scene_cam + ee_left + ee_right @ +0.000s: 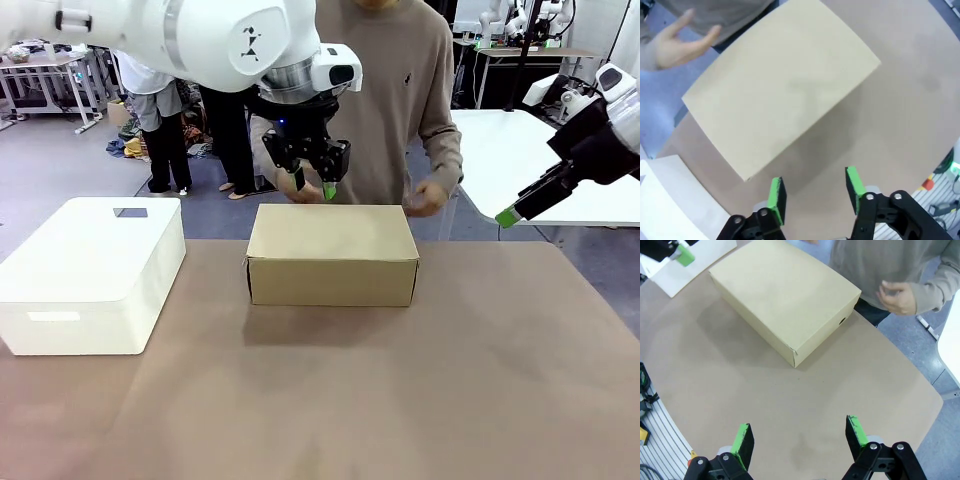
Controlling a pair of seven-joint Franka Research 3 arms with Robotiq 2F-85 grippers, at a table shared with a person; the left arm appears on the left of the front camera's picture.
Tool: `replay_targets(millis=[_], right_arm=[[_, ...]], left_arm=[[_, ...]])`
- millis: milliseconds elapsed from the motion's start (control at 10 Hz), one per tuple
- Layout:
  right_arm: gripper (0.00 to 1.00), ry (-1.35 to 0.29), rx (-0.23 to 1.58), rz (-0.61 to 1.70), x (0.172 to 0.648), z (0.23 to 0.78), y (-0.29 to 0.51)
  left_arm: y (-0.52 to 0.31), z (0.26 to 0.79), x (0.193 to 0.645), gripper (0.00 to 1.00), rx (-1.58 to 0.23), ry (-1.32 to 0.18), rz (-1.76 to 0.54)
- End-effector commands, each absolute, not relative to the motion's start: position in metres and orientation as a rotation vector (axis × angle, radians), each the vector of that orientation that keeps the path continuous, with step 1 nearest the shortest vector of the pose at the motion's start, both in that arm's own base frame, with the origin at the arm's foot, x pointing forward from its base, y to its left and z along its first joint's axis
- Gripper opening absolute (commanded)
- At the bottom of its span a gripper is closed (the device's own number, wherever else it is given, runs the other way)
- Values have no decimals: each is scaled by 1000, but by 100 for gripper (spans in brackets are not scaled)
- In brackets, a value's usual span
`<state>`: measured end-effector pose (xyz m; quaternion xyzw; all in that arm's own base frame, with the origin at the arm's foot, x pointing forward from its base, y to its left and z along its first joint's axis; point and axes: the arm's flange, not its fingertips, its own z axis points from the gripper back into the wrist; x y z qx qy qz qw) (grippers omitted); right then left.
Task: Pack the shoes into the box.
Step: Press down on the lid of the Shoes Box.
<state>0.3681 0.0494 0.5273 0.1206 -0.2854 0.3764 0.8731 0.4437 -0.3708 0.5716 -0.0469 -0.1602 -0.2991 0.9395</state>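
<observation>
The box (332, 255) is a plain brown cardboard shoebox with its lid down, standing in the middle of the table; I also see the box (780, 95) from above and the box (785, 295) from the right side. The shoes are hidden. My left gripper (314, 185) hangs above the box's far edge; in its wrist view the left gripper (815, 187) is open with nothing between its green pads. My right gripper (510, 214) is raised off the table's right side, and the right gripper (800, 435) is open and holds nothing.
A larger white box (90, 270) stands at the table's left. A person stands at the far side behind the brown box, one hand (430, 197) near its far right corner. The brown table (400, 400) is bare in front.
</observation>
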Motion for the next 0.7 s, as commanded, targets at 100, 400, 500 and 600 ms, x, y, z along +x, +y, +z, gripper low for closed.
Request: replay_targets(millis=[100, 400, 500, 600], right_arm=[[97, -590, 246, 781, 371, 530, 49], [97, -590, 246, 781, 371, 530, 49], [97, -590, 246, 781, 371, 530, 49], [97, -590, 246, 781, 371, 530, 49]], left_arm=[[-322, 571, 410, 100, -175, -344, -708], [-282, 567, 387, 100, -185, -376, -772], [-270, 565, 382, 100, -179, -376, -789], [-259, 563, 375, 100, -176, -378, -800]])
